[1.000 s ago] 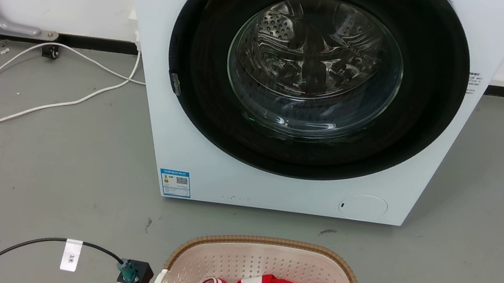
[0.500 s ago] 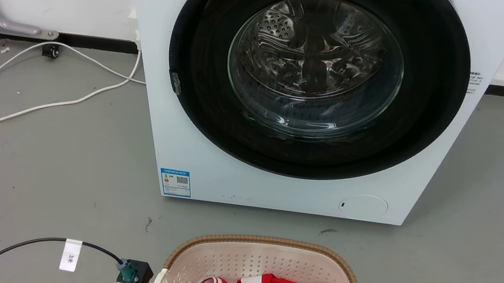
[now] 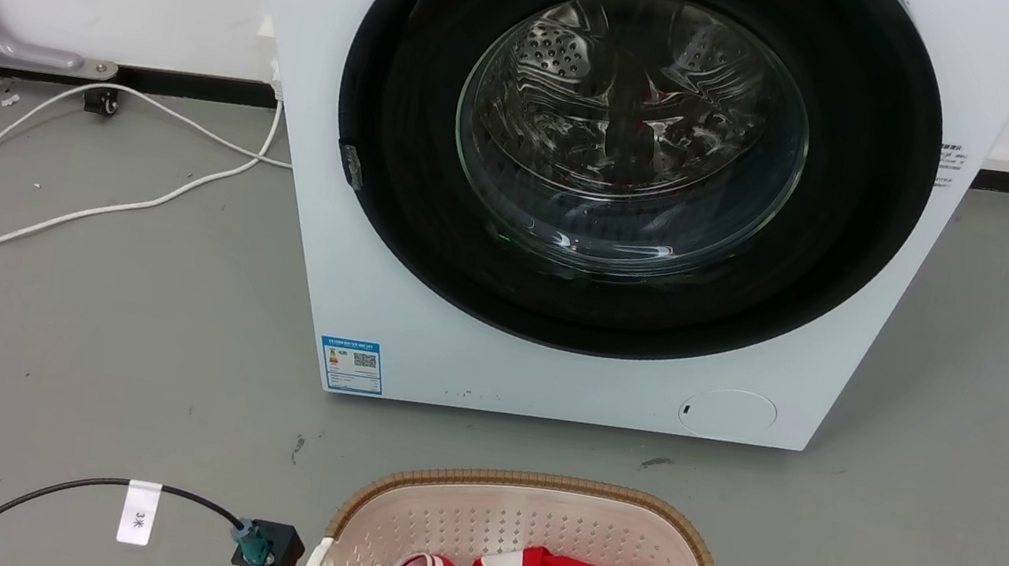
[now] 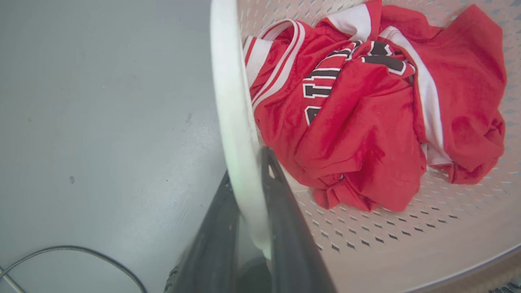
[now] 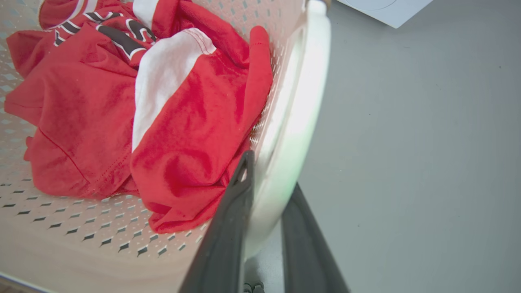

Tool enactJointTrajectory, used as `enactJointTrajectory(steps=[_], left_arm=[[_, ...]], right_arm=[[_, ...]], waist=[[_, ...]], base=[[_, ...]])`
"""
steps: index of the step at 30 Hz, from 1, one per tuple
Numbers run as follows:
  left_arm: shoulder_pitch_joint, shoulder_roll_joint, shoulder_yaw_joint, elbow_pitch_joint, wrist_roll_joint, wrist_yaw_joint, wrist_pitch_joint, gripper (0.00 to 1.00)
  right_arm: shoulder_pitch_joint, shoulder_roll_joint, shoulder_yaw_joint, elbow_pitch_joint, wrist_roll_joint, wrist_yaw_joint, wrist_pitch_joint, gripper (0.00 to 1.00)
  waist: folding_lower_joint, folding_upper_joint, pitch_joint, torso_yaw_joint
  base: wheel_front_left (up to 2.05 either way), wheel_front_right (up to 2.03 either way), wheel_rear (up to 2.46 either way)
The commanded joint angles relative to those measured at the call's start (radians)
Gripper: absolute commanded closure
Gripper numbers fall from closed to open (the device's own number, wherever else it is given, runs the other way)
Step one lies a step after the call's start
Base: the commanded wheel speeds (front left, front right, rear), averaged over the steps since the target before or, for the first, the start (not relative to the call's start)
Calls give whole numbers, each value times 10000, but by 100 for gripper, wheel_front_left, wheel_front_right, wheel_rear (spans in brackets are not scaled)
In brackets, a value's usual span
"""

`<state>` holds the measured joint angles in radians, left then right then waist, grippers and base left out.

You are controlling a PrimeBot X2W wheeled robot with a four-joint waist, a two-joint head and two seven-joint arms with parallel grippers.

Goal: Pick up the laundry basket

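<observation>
A cream perforated plastic laundry basket (image 3: 517,526) with a brown woven-look rim is being held at the near edge of the scene. It is sitting in front of a white front-loading washing machine (image 3: 340,298) and apart from it, with grey floor (image 3: 105,311) lying between them. The basket's left white loop handle (image 4: 233,101) is being gripped by the left pincer (image 4: 249,171), one dark finger being pressed against the outer face and the other against the inner face. The right white loop handle (image 5: 303,93) is being clamped in the same way by the right pincer (image 5: 270,175). A crumpled red jersey (image 4: 366,134) with white trim and black lettering is lying inside the basket. Whether the basket is being borne clear of the floor cannot be told. White cables (image 3: 70,214) are trailing across the floor at the far left.
</observation>
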<state>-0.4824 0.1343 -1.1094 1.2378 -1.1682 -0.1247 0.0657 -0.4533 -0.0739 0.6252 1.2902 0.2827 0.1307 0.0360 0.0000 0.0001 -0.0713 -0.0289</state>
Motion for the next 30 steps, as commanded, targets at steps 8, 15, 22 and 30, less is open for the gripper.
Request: enactJointTrajectory(steps=[8, 15, 22, 30], left_arm=[[-195, -16, -111, -11, -133, -101, -106, 100], [-206, -3, -189, 2, -184, -102, -142, 100], [-155, 26, -281, 2, -249, -102, -164, 100], [-170, 27, -365, 0, -326, -102, -190, 100]], right_arm=[[40, 28, 122, -28, 45, 0, -80, 100], [53, 22, 138, -28, 25, 0, -95, 100], [95, 37, 162, -28, 32, 0, -106, 100], [118, 31, 183, -28, 39, 0, -99, 100]], waist=[[0, -1, -5, -6], [0, -1, -2, -9], [0, -1, -24, -27], [0, -1, -19, 11]], base=[[0, 0, 0], [0, 0, 0], [0, 0, 0], [0, 0, 0]])
